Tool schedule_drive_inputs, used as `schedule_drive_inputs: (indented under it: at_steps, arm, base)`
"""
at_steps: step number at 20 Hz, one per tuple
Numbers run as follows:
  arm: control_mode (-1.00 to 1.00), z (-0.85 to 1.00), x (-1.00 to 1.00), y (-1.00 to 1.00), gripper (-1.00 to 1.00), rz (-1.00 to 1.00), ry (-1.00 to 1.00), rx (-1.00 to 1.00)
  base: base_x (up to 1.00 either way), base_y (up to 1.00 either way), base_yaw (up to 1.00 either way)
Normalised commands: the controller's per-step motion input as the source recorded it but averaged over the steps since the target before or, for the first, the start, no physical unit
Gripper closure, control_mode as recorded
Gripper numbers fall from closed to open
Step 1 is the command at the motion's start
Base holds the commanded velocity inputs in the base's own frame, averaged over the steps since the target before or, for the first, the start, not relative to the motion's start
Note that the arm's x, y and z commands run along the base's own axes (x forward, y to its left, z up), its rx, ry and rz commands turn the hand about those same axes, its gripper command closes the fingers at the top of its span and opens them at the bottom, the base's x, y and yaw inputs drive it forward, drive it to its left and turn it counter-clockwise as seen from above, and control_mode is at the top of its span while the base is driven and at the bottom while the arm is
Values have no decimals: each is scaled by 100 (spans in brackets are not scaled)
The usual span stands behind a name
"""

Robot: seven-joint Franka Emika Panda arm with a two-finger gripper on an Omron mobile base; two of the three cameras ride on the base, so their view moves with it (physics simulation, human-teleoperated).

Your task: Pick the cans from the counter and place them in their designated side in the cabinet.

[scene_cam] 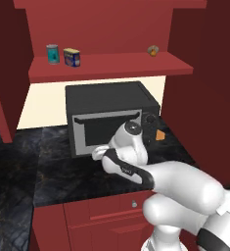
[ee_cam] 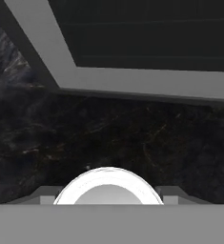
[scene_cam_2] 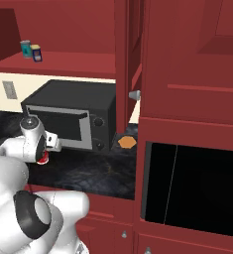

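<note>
- Red can (scene_cam_2: 43,158), low at the frame's left, stands on the worktop (scene_cam_2: 95,171) before the microwave (scene_cam_2: 71,115); gripper (ee_cam: 107,198) straddles its top, grip unclear
- Navy can (scene_cam: 72,57) already shelved, upper left of the cabinet (scene_cam: 111,67)

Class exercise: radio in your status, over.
Gripper astride red can on counter, grip unclear. Navy can already shelved. Microwave close behind.

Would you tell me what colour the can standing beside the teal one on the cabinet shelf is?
Navy blue with yellow top and label: the can, clearest in the left base view.
</note>
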Motion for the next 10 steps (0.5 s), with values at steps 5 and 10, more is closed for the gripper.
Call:
schedule_drive_inputs:
  at_steps: [5,10]
  arm:
    - [-100,28,-38,0,100,4,-4,0]
    - [-100,25,-43,-3,100,4,-6,0]
  base:
    - [0,0,0]
    - [0,0,0]
